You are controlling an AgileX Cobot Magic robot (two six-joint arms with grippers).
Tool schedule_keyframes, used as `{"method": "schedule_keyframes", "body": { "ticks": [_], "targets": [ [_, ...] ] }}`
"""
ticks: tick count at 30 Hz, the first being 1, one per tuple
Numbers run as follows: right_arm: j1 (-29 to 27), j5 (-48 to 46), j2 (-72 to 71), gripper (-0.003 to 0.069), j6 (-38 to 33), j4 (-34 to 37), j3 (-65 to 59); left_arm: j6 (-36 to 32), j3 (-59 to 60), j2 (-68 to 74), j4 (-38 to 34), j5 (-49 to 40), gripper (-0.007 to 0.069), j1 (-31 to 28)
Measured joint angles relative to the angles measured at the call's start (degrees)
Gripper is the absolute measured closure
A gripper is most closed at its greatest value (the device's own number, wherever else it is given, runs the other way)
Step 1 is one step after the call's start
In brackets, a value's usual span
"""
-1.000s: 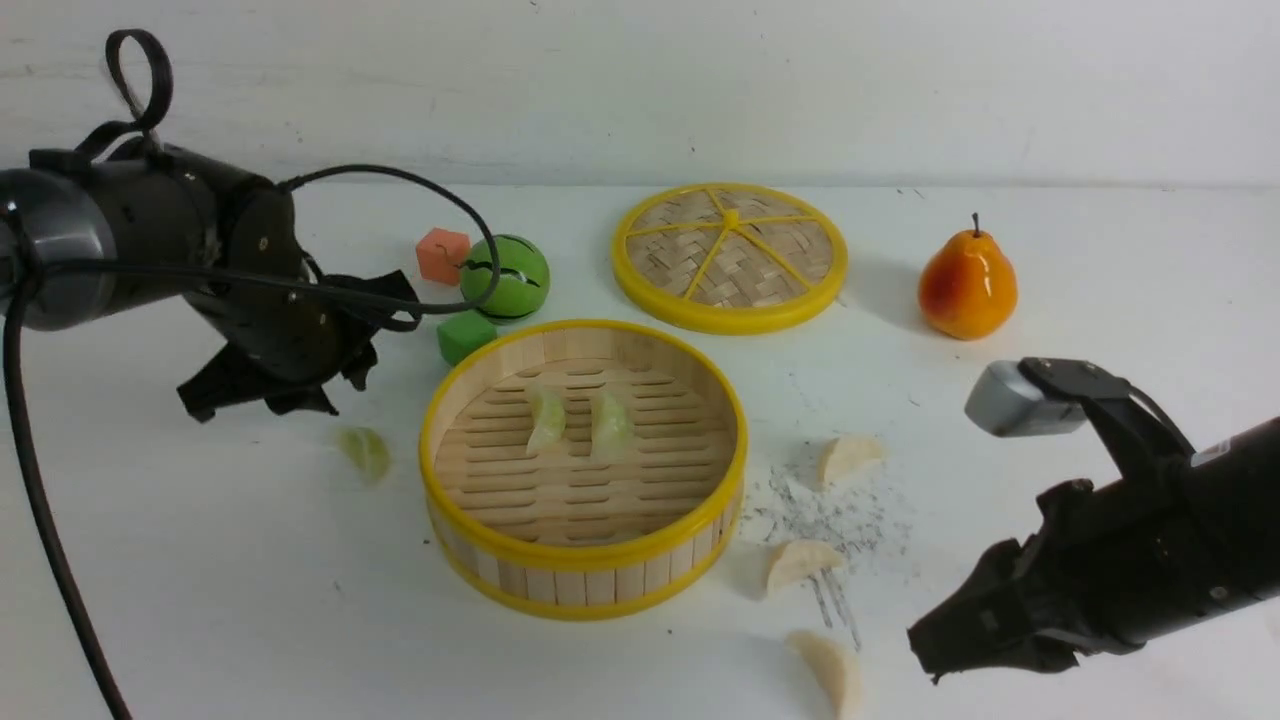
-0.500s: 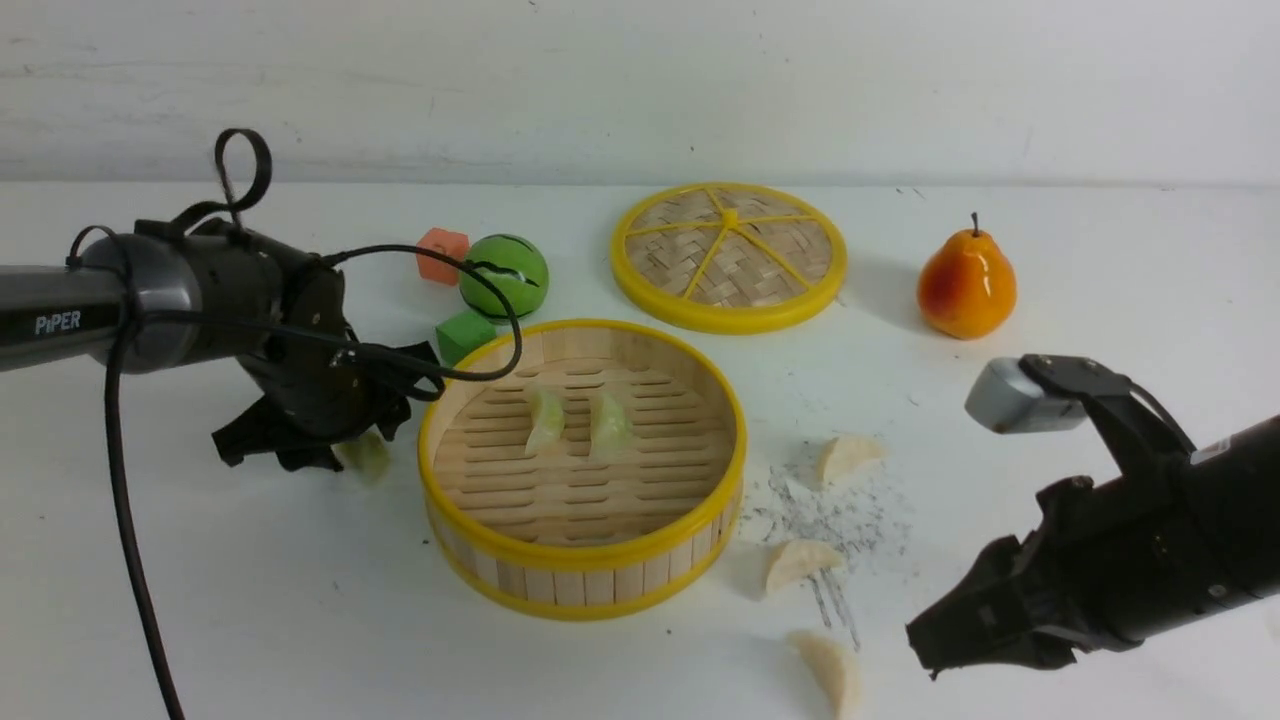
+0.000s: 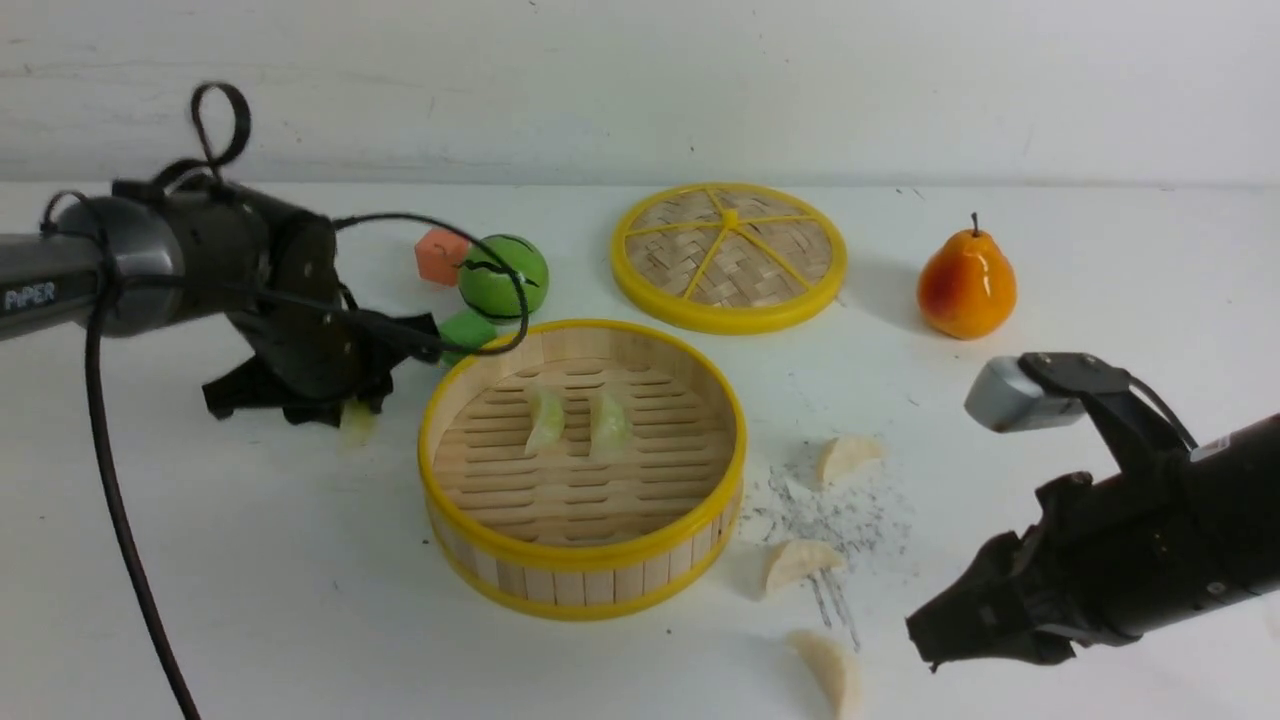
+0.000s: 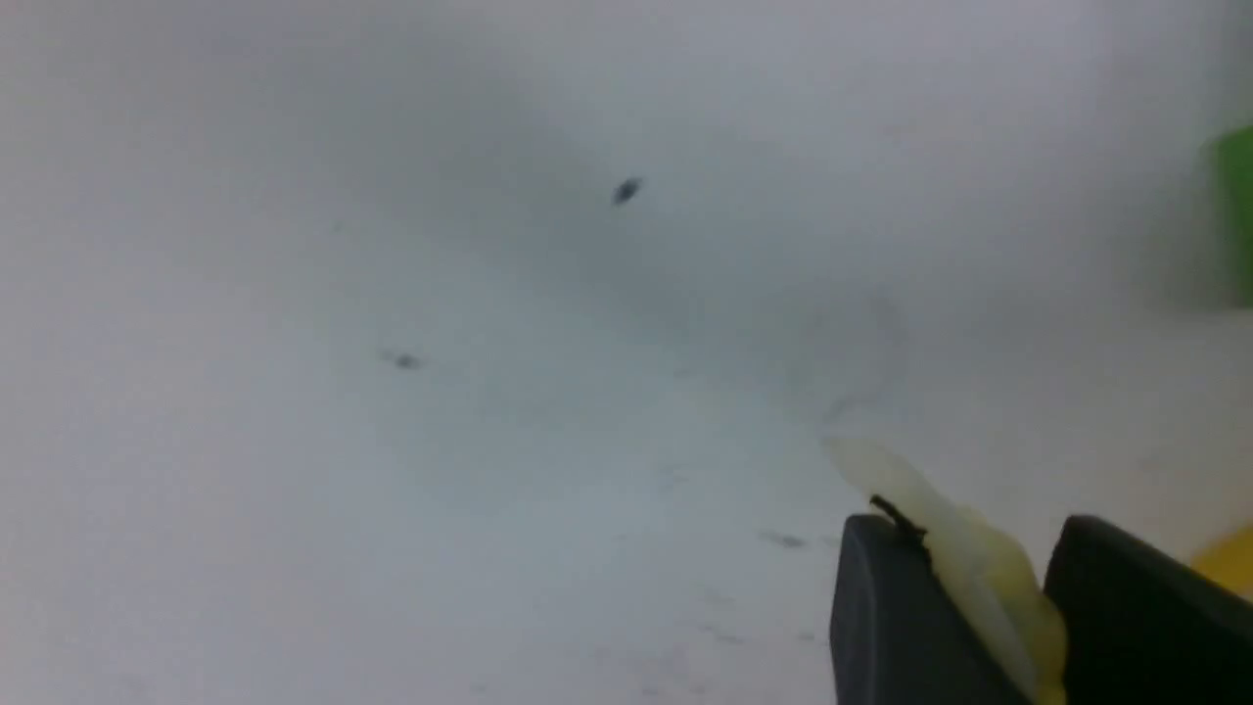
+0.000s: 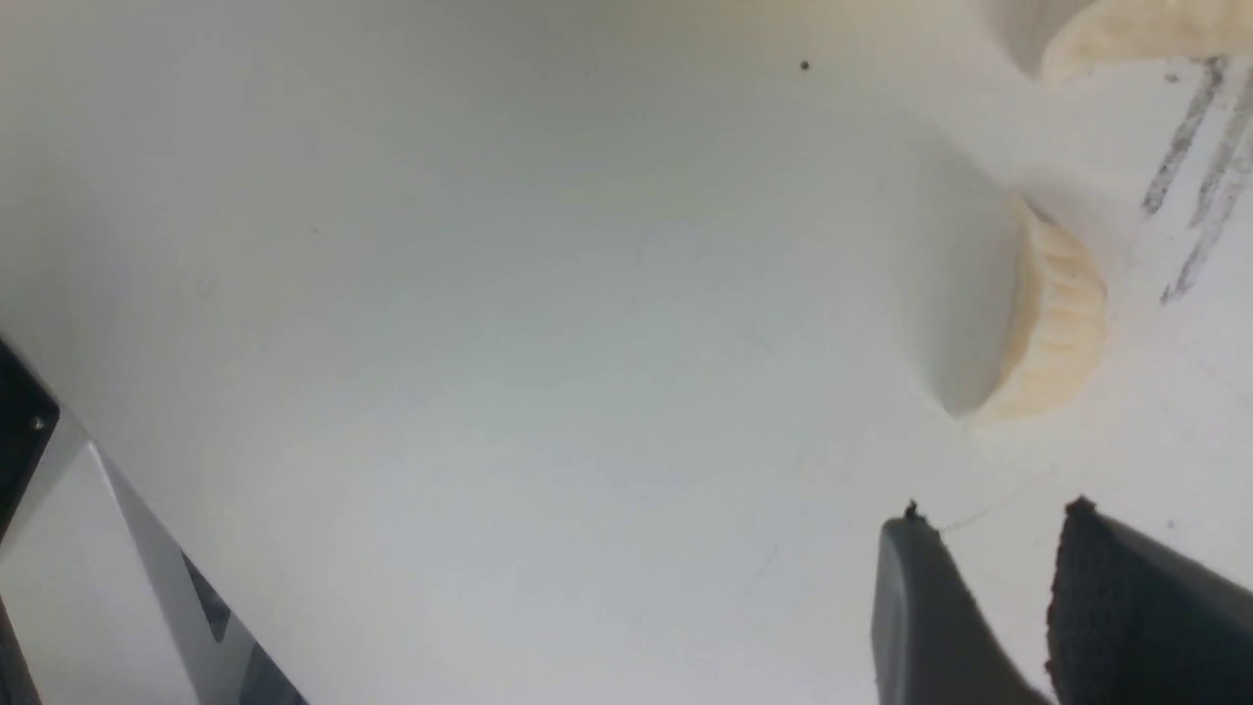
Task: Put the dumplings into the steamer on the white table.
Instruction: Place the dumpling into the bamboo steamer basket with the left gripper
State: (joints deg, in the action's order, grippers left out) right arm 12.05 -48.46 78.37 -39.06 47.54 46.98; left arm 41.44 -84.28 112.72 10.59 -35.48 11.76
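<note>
My left jaws clench a translucent pale green crescent dumpling (image 4: 969,558) just beside the left rim of the round bamboo steamer (image 3: 585,555). The white desk (image 3: 250,560) on my side of them is open. My right jaws, slightly parted and empty, hover near a cream-white crescent dumpling (image 5: 1052,323) without touching it.

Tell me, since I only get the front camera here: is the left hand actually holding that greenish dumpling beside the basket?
Observer: Yes. The left wrist camera shows the green dumpling pinched between the two fingers of the left hand.
Operator: And the right hand, anything in it?
Observer: Nothing. Its wrist camera shows the right hand with fingers apart and empty, and a white dumpling lying on the table ahead of it.
</note>
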Motion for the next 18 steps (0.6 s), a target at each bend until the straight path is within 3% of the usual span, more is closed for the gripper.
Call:
{"method": "schedule_keyframes", "body": {
  "ticks": [4,8,12,18],
  "targets": [
    [0.0,0.6,0.0,0.0456,-0.2,0.0,0.0,-13.5,-9.0,-2.6,-11.3,-6.0,0.0432,0.9],
    [0.0,1.2,0.3,0.0456,-0.9,0.0,0.0,-25.4,-14.4,-1.8,-22.0,-8.7,0.0432,5.6],
    [0.0,1.5,2.3,0.0456,-1.2,0.2,0.0,-29.9,-15.4,2.0,-26.3,-4.5,0.0432,11.6],
    [0.0,0.6,5.7,0.0449,-1.3,0.2,0.0,-28.0,-15.4,10.2,-27.4,0.4,0.0432,14.9]
  ]
}}
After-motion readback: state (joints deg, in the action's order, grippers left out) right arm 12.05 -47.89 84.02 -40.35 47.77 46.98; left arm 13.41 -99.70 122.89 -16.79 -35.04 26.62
